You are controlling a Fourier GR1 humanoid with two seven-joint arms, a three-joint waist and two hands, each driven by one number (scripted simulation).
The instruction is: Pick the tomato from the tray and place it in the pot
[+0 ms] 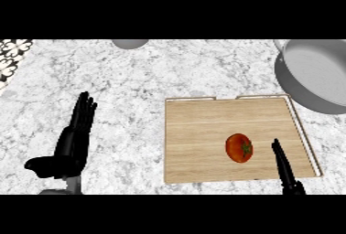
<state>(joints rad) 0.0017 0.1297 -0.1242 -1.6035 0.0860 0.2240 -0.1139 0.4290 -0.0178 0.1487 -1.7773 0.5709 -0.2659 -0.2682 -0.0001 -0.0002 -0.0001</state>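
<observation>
A red tomato (238, 147) with a green stem lies on the wooden tray (202, 132), toward its front right part. My right hand (284, 168) comes in from the lower edge just right of the tomato, fingers straight and pointing away, a small gap from the fruit. The grey pot (317, 75) sits at the far right, cut off by the view's edge, beyond the tray's back right corner. My left hand (71, 141) rests open on the marble counter, left of the tray, fingers up.
A grey round object (130, 43) shows partly at the back edge of the counter. A patterned tile strip (12, 57) runs along the far left corner. White marble counter (135, 87) lies between the left hand and the tray.
</observation>
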